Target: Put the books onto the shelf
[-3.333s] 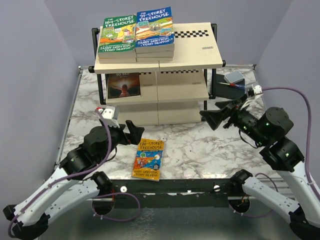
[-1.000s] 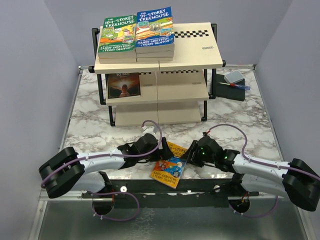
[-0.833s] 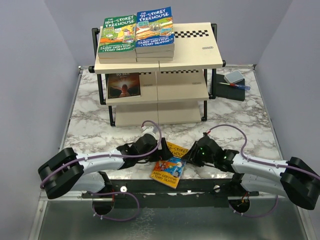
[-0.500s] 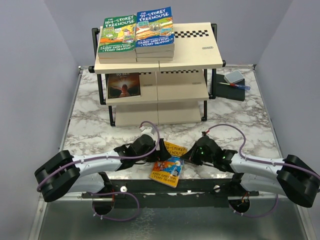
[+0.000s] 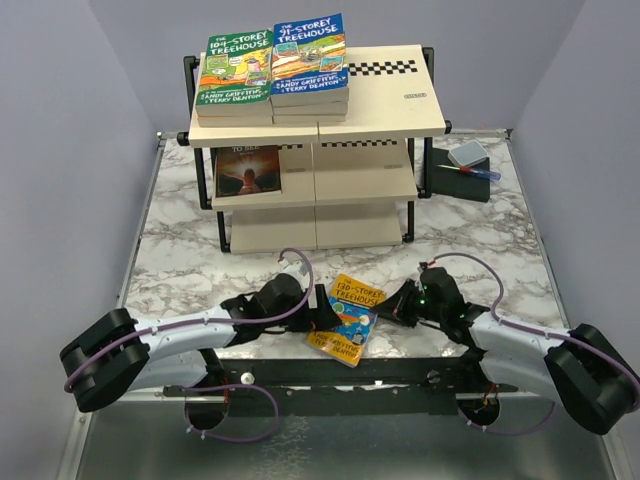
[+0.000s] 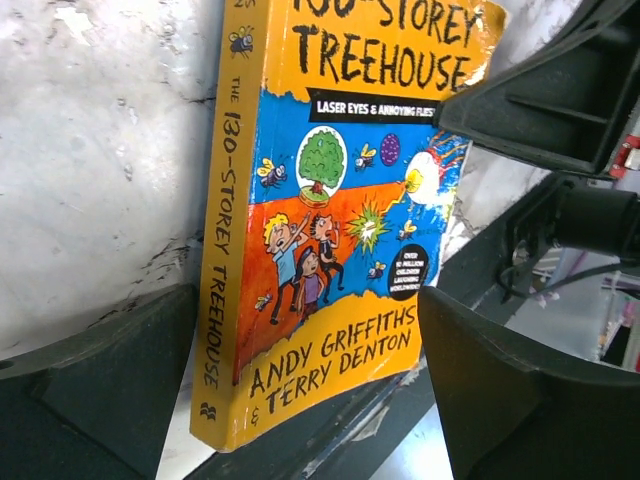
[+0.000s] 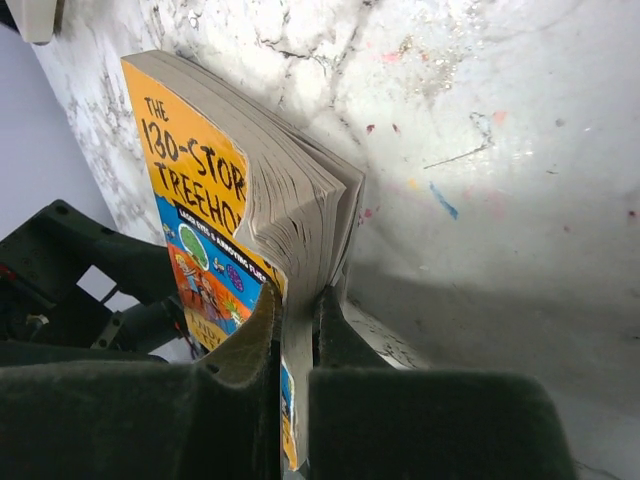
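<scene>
Orange Treehouse book (image 5: pixel 352 318) sits skewed at the table's (image 5: pixel 470 240) near edge, well apart from the shelf (image 5: pixel 385 105). Right tool (image 5: pixel 392 311) is clamped on its page edge (pages fanning beside the fingers). Left tool (image 5: pixel 322 322) is spread wide, straddling the book's lower end.

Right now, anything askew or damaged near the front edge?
Yes. The 130-Storey Treehouse book sits skewed at the near edge of the table, its bottom overhanging. The right end effector is shut on its page edge, where pages bow and fan apart.
</scene>
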Robot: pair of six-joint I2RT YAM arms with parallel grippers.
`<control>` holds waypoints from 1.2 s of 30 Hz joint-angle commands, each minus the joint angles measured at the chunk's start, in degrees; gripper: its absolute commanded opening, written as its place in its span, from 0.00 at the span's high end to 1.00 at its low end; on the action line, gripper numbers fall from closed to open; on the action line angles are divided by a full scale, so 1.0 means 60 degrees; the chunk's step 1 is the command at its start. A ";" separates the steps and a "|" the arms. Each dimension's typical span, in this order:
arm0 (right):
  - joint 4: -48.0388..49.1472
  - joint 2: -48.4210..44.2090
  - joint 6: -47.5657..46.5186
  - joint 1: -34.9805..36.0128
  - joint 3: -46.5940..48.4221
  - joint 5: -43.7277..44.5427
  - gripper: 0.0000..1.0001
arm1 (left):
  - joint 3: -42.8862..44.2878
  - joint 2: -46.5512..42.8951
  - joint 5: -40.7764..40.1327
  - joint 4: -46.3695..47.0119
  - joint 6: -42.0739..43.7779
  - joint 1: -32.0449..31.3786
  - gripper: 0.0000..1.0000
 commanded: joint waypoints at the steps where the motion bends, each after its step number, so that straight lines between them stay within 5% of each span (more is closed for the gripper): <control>1: -0.0203 0.0370 -0.0392 -0.0416 -0.0739 -0.1085 1.00 | -0.0698 0.0182 0.1240 0.0352 -0.0104 0.0270 0.08; 8: 0.1880 0.1545 -0.0115 -0.0612 -0.1265 -0.2146 1.00 | -0.1599 0.1255 0.3060 0.3174 -0.0683 0.1018 0.21; 18: 0.2520 0.2126 -0.0187 -0.0612 -0.1079 -0.2395 1.00 | -0.1319 0.2596 0.3912 0.4412 -0.0640 0.1182 0.52; 21: 0.2435 0.2117 -0.0288 -0.0612 -0.0990 -0.2389 1.00 | -0.1225 0.2752 0.4015 0.4548 -0.0652 0.1279 0.67; 24: 0.2300 0.1989 -0.0333 -0.0612 -0.0945 -0.2392 1.00 | -0.1094 0.2699 0.4033 0.4552 -0.0720 0.1340 0.97; 25: 0.2201 0.1904 -0.0358 -0.0612 -0.0932 -0.2381 1.00 | -0.1063 0.2639 0.4016 0.4553 -0.0753 0.1358 1.00; 32: 0.0890 0.0534 -0.0695 -0.0612 -0.0664 -0.2242 0.99 | -0.0772 0.1824 0.3735 0.4461 -0.1113 0.1404 1.00; 36: 0.0165 -0.0797 -0.0981 -0.0612 -0.0474 -0.2346 0.81 | -0.0675 0.1025 0.3450 0.4411 -0.1422 0.1438 1.00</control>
